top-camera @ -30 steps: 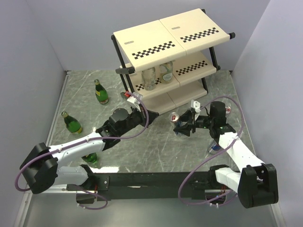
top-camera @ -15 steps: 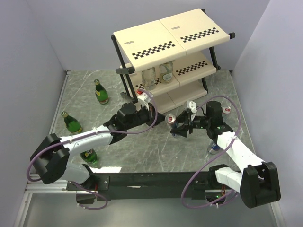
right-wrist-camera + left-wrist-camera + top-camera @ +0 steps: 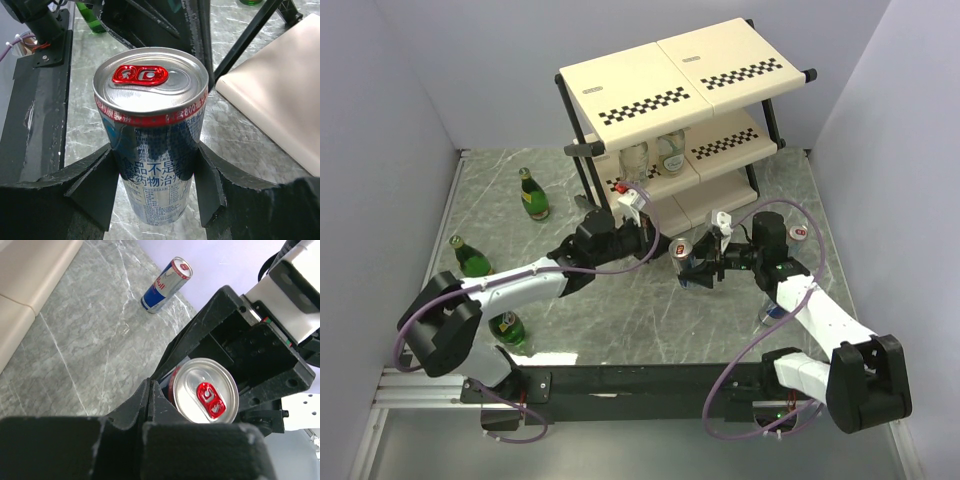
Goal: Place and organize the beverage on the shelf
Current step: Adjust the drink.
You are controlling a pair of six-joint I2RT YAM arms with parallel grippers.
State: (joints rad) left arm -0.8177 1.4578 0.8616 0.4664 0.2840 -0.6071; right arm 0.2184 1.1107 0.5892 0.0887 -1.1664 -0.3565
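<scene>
Now that the left gripper (image 3: 150, 395), shut and empty, stands beside it instead of hanging back: one slim can (image 3: 150, 135), upright, clamped by the right gripper (image 3: 694, 268), sits about where it was before, in front of the shelf's lowest tier. Shelving not yet done.

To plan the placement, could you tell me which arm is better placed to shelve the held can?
Right. The right gripper grips the can upright near the shelf; the left gripper is shut, holding nothing.

Overhead from behind, close wrist views share can (image 3: 150, 150)
</scene>
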